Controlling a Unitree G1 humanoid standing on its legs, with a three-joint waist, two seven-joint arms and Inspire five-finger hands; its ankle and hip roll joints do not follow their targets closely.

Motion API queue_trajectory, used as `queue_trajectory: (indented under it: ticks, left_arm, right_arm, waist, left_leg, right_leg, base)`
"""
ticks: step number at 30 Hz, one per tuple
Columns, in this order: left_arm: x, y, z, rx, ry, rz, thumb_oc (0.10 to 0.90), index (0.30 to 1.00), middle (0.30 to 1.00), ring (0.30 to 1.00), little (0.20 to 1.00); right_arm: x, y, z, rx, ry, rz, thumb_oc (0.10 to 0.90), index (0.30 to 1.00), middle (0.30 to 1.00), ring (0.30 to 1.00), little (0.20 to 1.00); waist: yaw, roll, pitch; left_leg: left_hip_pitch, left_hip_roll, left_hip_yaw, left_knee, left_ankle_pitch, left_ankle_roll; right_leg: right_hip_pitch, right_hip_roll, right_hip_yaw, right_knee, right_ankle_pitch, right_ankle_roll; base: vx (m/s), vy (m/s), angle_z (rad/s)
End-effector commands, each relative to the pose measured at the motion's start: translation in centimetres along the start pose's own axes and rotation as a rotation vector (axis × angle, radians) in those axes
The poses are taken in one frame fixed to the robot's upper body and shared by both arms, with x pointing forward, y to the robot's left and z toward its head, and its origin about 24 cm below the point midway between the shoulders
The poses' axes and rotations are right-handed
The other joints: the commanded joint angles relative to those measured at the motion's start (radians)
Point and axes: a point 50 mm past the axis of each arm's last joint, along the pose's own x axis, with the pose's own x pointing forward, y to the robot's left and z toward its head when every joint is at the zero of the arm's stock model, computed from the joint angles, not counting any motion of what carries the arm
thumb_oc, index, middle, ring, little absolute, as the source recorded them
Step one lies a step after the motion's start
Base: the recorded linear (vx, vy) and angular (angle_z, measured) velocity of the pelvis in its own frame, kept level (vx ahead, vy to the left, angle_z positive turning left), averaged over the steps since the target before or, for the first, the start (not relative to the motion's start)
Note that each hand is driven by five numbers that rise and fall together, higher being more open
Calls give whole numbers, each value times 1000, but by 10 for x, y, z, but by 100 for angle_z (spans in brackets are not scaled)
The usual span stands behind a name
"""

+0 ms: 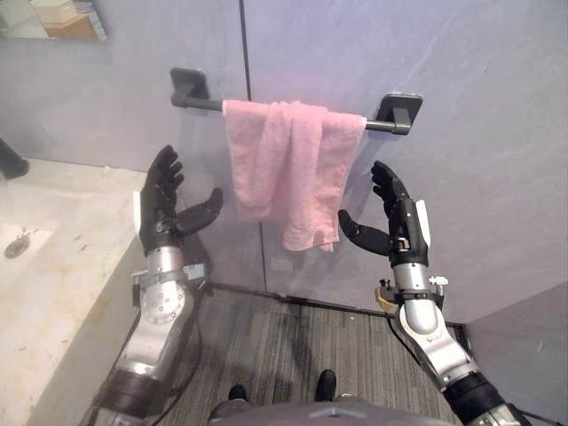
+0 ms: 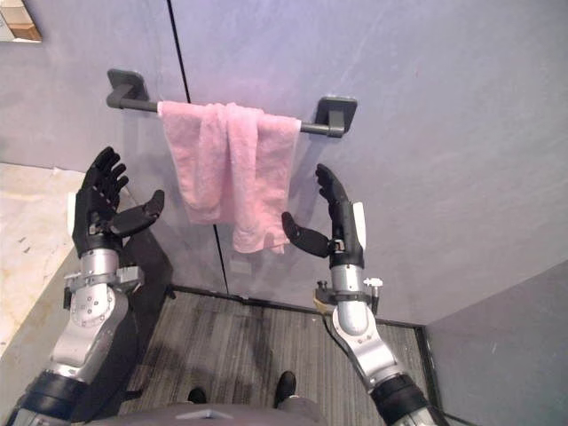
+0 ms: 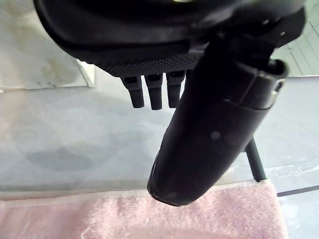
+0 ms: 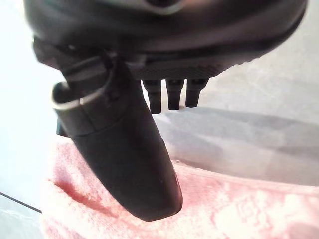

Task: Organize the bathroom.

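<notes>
1. A pink towel point(image 1: 288, 169) hangs draped over a dark towel bar point(image 1: 197, 103) fixed to the grey wall point(image 1: 461, 133); it sits near the bar's middle, bunched in folds, with its lower edge uneven and one corner hanging lower than the rest
2. The left hand point(image 1: 162, 206) is raised just to the left of the towel, palm turned toward it, fingers straight and slightly fanned, thumb standing out toward the cloth; it holds nothing and does not touch the towel
3. The right hand point(image 1: 397, 216) is raised on the towel's other side, near its lower right corner, fingers straight and upright, thumb pointing toward the cloth; it too is empty and apart from the towel
4. The wrist views agree: each thumb reaches out over the pink cloth with the fingers straight beyond it, nothing pinched
5. To the left lies a pale counter point(image 1: 62, 266) with a sink drain point(image 1: 16, 246) just in sight; below is grey striped flooring point(image 1: 284, 346)
6. Judged from this, the towel is already on its bar, so the hanging part looks done; what may remain is smoothing or squaring the cloth, since it hangs bunched and lopsided
7. With both hands flanking it, either a straightening touch or a release seems equally possible; which one, I cannot tell
</notes>
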Motion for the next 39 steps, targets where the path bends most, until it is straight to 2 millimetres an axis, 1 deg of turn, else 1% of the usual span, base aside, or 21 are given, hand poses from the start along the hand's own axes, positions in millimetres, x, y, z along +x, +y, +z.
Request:
queue_trajectory:
  ticks: [1, 3, 4, 6, 9, 10, 12, 15, 18, 23, 26, 30, 31, 34, 36, 39]
  left_arm:
    - [30, -23, 35, 3, -208, -144, 800, 900, 900, 900, 900]
    - [40, -25, 33, 25, -180, -175, 800, 900, 900, 900, 900]
    - [48, -26, 33, 20, -150, -181, 800, 900, 900, 900, 900]
    - [60, -26, 30, -24, -85, -209, 800, 900, 900, 900, 900]
    - [64, -28, 30, -26, -75, -226, 800, 900, 900, 900, 900]
    - [71, -26, 31, -47, -53, -244, 800, 900, 900, 900, 900]
    - [76, -23, 32, -69, -46, -261, 800, 900, 900, 900, 900]
    - [80, -19, 33, -52, -44, -268, 800, 900, 900, 900, 900]
    - [85, -13, 33, -100, -3, -291, 800, 900, 900, 900, 900]
    - [76, -18, 28, -116, 60, -396, 800, 900, 900, 900, 900]
    - [67, -18, 30, -126, 64, -437, 800, 900, 900, 900, 900]
    - [61, -18, 33, -121, 60, -477, 800, 900, 900, 900, 900]
    - [60, -17, 38, -139, 39, -495, 800, 900, 900, 900, 900]
    - [57, -16, 43, -139, 17, -495, 800, 900, 900, 900, 900]
    - [52, -12, 51, -127, -19, -486, 800, 900, 900, 900, 900]
    - [48, -8, 55, -95, -52, -479, 800, 900, 900, 900, 900]
  right_arm:
    - [39, 3, 43, 82, -223, 43, 800, 900, 900, 900, 900]
    - [47, 6, 46, 85, -220, 68, 800, 900, 900, 900, 900]
    - [54, 8, 48, 91, -209, 90, 800, 900, 900, 900, 900]
    - [65, 12, 52, 97, -210, 114, 800, 900, 900, 900, 900]
    - [69, 14, 54, 92, -213, 134, 800, 900, 900, 900, 900]
    - [73, 16, 56, 85, -211, 168, 800, 900, 900, 900, 900]
    - [73, 16, 55, 70, -205, 190, 800, 900, 900, 900, 900]
    - [70, 16, 51, 65, -184, 217, 800, 900, 900, 900, 900]
    - [67, 15, 47, 54, -168, 236, 800, 900, 900, 900, 900]
    - [61, 17, 43, 30, -153, 261, 800, 900, 900, 900, 900]
    - [58, 16, 40, 22, -139, 273, 800, 900, 900, 900, 900]
    - [54, 16, 36, 15, -123, 283, 800, 900, 900, 900, 900]
    - [52, 14, 35, 10, -116, 282, 800, 900, 900, 900, 900]
    - [50, 13, 32, 5, -108, 276, 800, 900, 900, 900, 900]
    - [48, 13, 30, 3, -99, 271, 800, 900, 900, 900, 900]
    - [46, 13, 30, -1, -92, 274, 800, 900, 900, 900, 900]
  waist:
    - [-24, 9, -82]
    - [-31, 14, -89]
    - [-34, 17, -94]
    - [-41, 22, -103]
    - [-44, 24, -105]
    - [-50, 27, -111]
    - [-54, 29, -113]
    - [-59, 31, -116]
    - [-64, 34, -118]
    - [-63, 39, -112]
    - [-57, 41, -108]
    - [-52, 41, -106]
    - [-49, 41, -105]
    - [-43, 40, -105]
    - [-32, 39, -101]
    - [-25, 37, -98]
  left_leg:
    - [-22, -52, -11, 0, -66, 29]
    - [-19, -53, -5, 0, -67, 29]
    - [-17, -54, -2, 0, -68, 30]
    - [-14, -58, 5, 0, -70, 32]
    - [-12, -59, 8, 0, -71, 33]
    - [-11, -62, 14, 0, -72, 35]
    - [-9, -63, 17, 0, -73, 37]
    - [-9, -64, 22, 0, -75, 38]
    - [-7, -67, 25, 0, -77, 39]
    - [-3, -71, 28, 0, -80, 44]
    - [1, -74, 28, 0, -83, 47]
    - [4, -76, 25, 0, -84, 50]
    - [5, -77, 23, 0, -84, 52]
    - [6, -78, 22, 0, -85, 52]
    - [6, -80, 16, 0, -86, 52]
    - [8, -81, 12, 0, -86, 52]
  right_leg:
    - [108, -21, -35, 7, -142, 96]
    - [108, -23, -36, 8, -142, 99]
    - [107, -25, -36, 8, -141, 100]
    - [107, -27, -36, 8, -141, 103]
    - [106, -29, -35, 9, -141, 105]
    - [103, -31, -32, 11, -142, 108]
    - [103, -32, -30, 11, -142, 109]
    - [101, -34, -28, 11, -142, 111]
    - [100, -35, -25, 11, -143, 112]
    - [99, -37, -23, 13, -143, 115]
    - [102, -36, -23, 16, -147, 114]
    - [104, -35, -23, 19, -150, 114]
    - [106, -36, -24, 21, -152, 115]
    - [106, -37, -30, 23, -153, 114]
    - [108, -37, -34, 26, -156, 113]
    - [112, -34, -35, 25, -158, 110]
  base:
    - [0, 0, 0]
    - [37, 46, -1]
    - [49, 60, -6]
    - [46, 60, -5]
    - [27, 40, -1]
    - [51, 77, -1]
    - [45, 62, -3]
    - [32, 40, -2]
    - [32, 37, -4]
    - [6, 7, 0]
    - [0, 0, 0]
    - [0, 0, 0]
    - [0, 0, 0]
    - [0, 0, 0]
    - [0, 0, 0]
    - [5, 1, -5]
